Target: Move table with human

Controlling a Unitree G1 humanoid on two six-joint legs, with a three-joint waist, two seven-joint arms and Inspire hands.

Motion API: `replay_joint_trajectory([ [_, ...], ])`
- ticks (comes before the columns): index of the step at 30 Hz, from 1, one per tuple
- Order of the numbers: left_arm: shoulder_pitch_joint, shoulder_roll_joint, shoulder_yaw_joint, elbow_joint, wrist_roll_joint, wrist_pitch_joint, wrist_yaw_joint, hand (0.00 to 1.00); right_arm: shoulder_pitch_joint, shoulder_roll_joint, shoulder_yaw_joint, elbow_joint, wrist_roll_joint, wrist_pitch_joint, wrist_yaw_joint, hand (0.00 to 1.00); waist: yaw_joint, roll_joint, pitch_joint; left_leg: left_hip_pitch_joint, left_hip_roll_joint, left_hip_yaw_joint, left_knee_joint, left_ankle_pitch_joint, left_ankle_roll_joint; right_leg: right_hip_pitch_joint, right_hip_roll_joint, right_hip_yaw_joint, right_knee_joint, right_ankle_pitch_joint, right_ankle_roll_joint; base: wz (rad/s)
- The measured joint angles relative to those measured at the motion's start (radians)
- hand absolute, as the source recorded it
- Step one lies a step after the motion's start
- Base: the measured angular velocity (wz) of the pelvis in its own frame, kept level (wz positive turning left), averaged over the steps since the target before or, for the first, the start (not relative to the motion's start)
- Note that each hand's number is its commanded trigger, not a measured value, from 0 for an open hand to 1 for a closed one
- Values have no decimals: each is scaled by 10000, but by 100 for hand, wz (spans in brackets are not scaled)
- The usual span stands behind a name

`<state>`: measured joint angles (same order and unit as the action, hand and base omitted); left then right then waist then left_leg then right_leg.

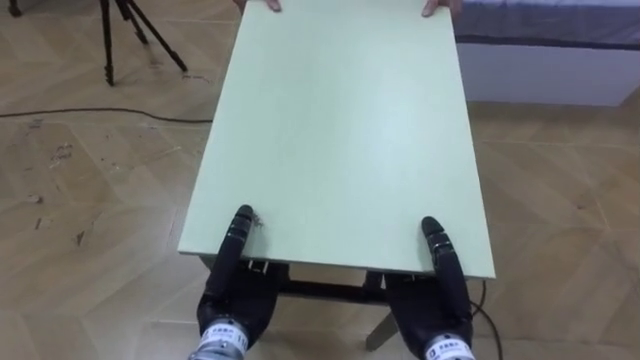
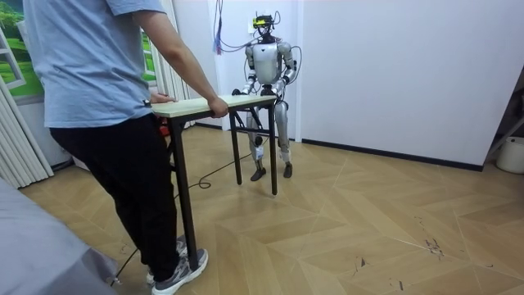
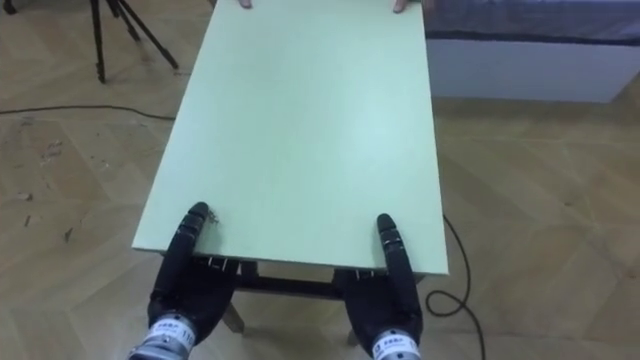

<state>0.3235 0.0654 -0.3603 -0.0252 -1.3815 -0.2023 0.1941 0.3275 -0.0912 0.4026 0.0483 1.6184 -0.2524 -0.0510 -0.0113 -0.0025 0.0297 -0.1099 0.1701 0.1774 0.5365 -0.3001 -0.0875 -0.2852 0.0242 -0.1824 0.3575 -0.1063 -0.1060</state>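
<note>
Table (image 1: 340, 130) | eye views: left hand (image 1: 235, 295), right hand (image 1: 440, 305) clamp near edge | room view: person (image 2: 90, 74) grips far end

Blocked at 11 o'clock by a tripod (image 1: 140, 35), at 1 o'clock by a bed (image 1: 545, 60); clear over bare floor (image 1: 80, 200) at 9 and 3 o'clock of the table (image 1: 340, 130).

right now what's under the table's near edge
The left hand and right hand reach under the tabletop, beside a dark frame bar. Anything further in is covered.
</note>
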Motion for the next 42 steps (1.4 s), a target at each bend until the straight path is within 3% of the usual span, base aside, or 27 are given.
replay_joint_trajectory([
  [1,8,-9,-3,0,0,-14,-19,100,0,-22,8,-23,0,0,10,100,17,-23,-12,-86,39,-49,101,49,-87,-112,-6,-30,-12,6,-67,-19],
  [2,55,-86,-31,0,-4,-94,-21,100,-4,-126,59,-79,-3,-25,9,100,227,-3,-18,-217,362,-54,1084,90,-100,-175,15,-185,22,-3,-231,-56],
  [3,234,-167,-58,-1,-4,-144,-59,100,39,-200,91,-76,-16,-23,0,100,499,160,-119,-73,815,-110,2649,201,-116,-166,165,-469,37,-34,-388,-59],
  [5,232,-138,-63,-1,-20,-142,-170,100,36,-243,98,-101,-52,-31,64,100,338,223,-151,308,1044,-753,3381,584,-171,-278,150,-902,121,-76,-538,10],
  [7,129,-142,-65,-8,-20,-114,-259,100,51,-354,99,-276,-51,-78,90,100,56,278,-148,875,1145,-958,2884,993,-268,-536,134,-1068,156,-67,-515,62],
  [9,-88,-147,-134,-28,-26,-61,-264,100,11,-517,74,-506,-49,-202,89,100,-85,583,-134,1419,1107,-967,1831,1468,-401,-947,111,-1367,301,119,-473,46],
  [10,-167,-147,-141,-29,-30,-47,-264,100,-31,-561,62,-547,-45,-219,89,100,-114,687,-120,1469,1052,-954,1475,1474,-416,-1074,113,-1456,325,225,-563,20],
  [12,-431,-43,-98,-38,-129,-45,-293,100,-257,-567,47,-553,-23,-197,88,100,-214,791,-90,1554,858,-851,447,660,-601,-1545,-67,-1744,252,740,-692,12],
  [13,-497,-35,-99,-38,-193,-45,-291,100,-334,-574,51,-554,-22,-232,87,100,-261,800,-85,1538,757,-862,170,481,-498,-1643,-159,-1792,155,908,-687,24],
  [17,-1162,-61,-160,162,-343,-57,-290,100,-834,-677,-231,-553,-25,-214,87,100,-438,825,-93,1383,-148,-843,-1821,-601,-101,-2492,-801,-1732,-727,2424,-548,15],
  [21,-1393,-150,-267,535,-440,-48,-296,100,-693,-524,-721,-532,-447,158,104,100,-814,595,-141,973,-1202,-392,-2014,-1144,114,-2662,-1667,-1325,-1538,3605,46,24],
  [22,-1289,-149,-298,602,-581,31,-297,100,-540,-533,-814,-529,-531,318,102,100,-908,462,-161,868,-1660,-303,-1731,-1209,370,-2463,-1951,-1022,-2019,4094,398,-6],
  [23,-1166,-147,-346,697,-784,62,-298,100,-531,-598,-922,-426,-651,498,97,100,-940,352,-142,761,-2024,-72,-1387,-1253,668,-2198,-2178,-832,-2650,4666,1206,-22],
  [24,-1062,-157,-361,870,-923,86,-427,100,-552,-651,-1007,-344,-928,665,98,100,-940,309,-95,566,-2038,323,-1006,-1332,985,-2130,-2279,-579,-2649,4812,2087,-23],
  [25,-996,-203,-360,976,-940,92,-563,100,-505,-656,-1079,-338,-1019,748,108,100,-1007,410,-24,496,-1858,547,-774,-1419,1147,-2229,-2282,-582,-1915,4502,1821,9],
  [26,-890,-253,-372,1072,-951,154,-574,100,-261,-616,-1121,-336,-1042,794,116,100,-1170,557,1,494,-1396,986,-572,-1455,1302,-2465,-2218,-519,530,3039,915,50],
  [27,-900,-118,-487,1070,-932,224,-572,100,-31,-564,-1120,-337,-881,748,144,100,-1277,544,-11,493,-987,1373,-603,-1327,1383,-2453,-2170,-402,2451,1738,893,62],
  [29,-940,-3,-561,1066,-905,375,-570,100,178,-509,-1109,-385,-658,608,188,100,-1319,528,-15,488,-542,2024,-662,-1094,1160,-2052,-2174,-378,4539,369,1066,46],
  [30,-940,0,-560,1064,-881,410,-570,100,203,-527,-1092,-412,-607,576,188,100,-1278,513,-19,485,-568,2191,-643,-1050,1085,-1901,-2167,-378,4931,117,1109,0],
  [31,-940,10,-547,1020,-880,430,-571,100,134,-580,-1083,-420,-566,596,186,100,-1239,441,-17,283,-880,2114,-519,-1015,1208,-1801,-2098,-257,4356,69,1315,-45],
  [32,-888,-71,-505,884,-880,402,-581,100,-151,-729,-1089,-417,-549,686,184,100,-1083,765,-202,-654,-1572,1628,-641,-651,1806,-1723,-1639,153,3005,-10,2374,-77],
  [33,-894,49,-448,613,-939,404,-580,100,-360,-723,-1087,-437,-544,696,158,100,-913,725,-221,-1268,-1748,1663,-505,-445,2264,-1864,-1815,439,4089,-560,2037,-49],
  [34,-908,81,-441,600,-944,404,-580,100,-275,-647,-1091,-488,-543,681,133,100,-1011,526,-228,-1240,-1915,1764,-552,-395,2377,-1670,-2247,248,5114,-1022,1895,15],
  [35,-913,97,-455,599,-912,414,-579,100,-26,-611,-1097,-683,-508,663,96,100,-1232,216,-223,-1093,-2264,1725,-615,-306,2546,-800,-3019,-164,6407,-1575,1838,40],
  [36,-908,229,-518,558,-896,426,-581,100,70,-612,-1082,-740,-482,656,92,100,-1102,-31,-259,-1100,-2544,1814,-687,-246,2664,113,-3287,-189,7058,-1715,1910,21],
  [40,-934,216,-526,259,-847,425,-580,100,42,-711,-1082,-1059,-462,566,99,100,-660,-111,-237,-1749,-2693,2055,-686,-9,2961,1908,-3045,90,6513,-1698,1933,-41],
  [42,-934,209,-490,177,-811,413,-578,100,-54,-731,-1070,-1073,-478,567,99,100,-451,-144,-218,-2064,-2726,2069,-556,69,3030,2489,-2811,159,5497,-1820,2110,-35],
])
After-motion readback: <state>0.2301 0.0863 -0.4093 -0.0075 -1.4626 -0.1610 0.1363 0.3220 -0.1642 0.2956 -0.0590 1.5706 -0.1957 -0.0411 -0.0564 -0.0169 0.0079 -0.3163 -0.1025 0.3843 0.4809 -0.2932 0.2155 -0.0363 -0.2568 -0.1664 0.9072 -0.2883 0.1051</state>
